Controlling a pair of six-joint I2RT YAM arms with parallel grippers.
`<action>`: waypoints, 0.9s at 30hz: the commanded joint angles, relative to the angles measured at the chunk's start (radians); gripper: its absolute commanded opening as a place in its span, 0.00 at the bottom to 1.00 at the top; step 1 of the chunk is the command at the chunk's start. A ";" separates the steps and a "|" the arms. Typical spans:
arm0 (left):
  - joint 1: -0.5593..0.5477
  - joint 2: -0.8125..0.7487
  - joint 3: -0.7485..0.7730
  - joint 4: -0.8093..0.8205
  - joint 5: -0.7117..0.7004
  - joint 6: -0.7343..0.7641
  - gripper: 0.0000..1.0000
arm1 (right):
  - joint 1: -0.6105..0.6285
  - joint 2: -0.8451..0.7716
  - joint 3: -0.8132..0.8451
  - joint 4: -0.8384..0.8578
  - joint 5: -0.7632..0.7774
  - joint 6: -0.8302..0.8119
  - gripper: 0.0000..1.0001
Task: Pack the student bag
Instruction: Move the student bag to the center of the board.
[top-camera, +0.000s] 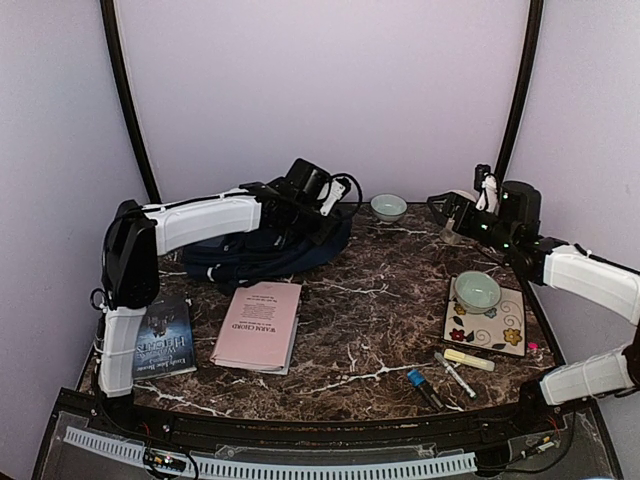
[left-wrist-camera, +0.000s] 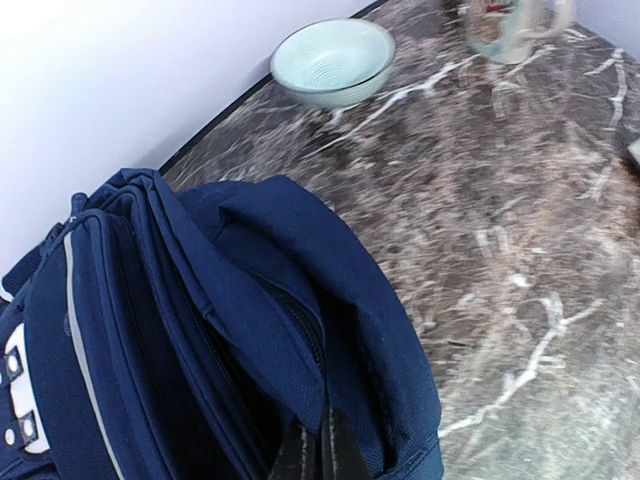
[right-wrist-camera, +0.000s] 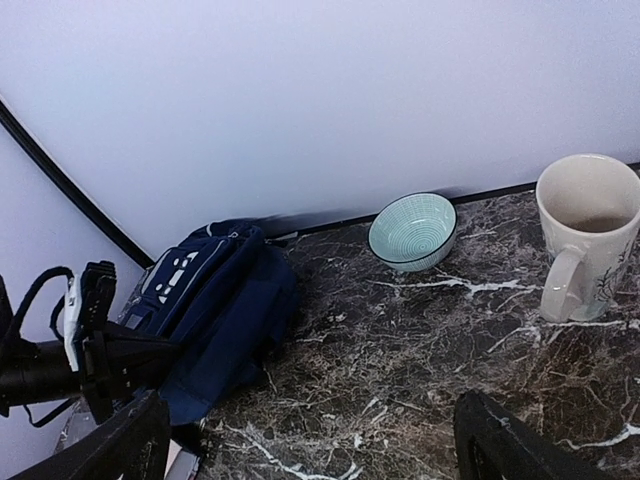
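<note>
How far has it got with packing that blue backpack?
Barely started. Nothing looks packed: the pink book, the dark book and the pens lie on the table. The left gripper seems to pinch the student bag; the right gripper hangs open. All packing remains.

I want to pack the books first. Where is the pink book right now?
In the top view the pink book lies flat on the table's left half, on the near side of the student bag, with a dark book to its left.
</note>
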 joint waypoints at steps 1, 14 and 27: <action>-0.049 -0.151 -0.029 0.116 0.062 0.044 0.00 | 0.008 -0.021 0.014 0.033 -0.003 -0.006 0.99; -0.096 -0.354 -0.382 0.180 0.307 0.143 0.00 | 0.016 -0.014 -0.032 0.068 -0.023 0.019 0.99; -0.096 -0.324 -0.489 0.225 0.264 0.047 0.14 | 0.100 0.198 0.026 0.126 -0.080 0.029 0.99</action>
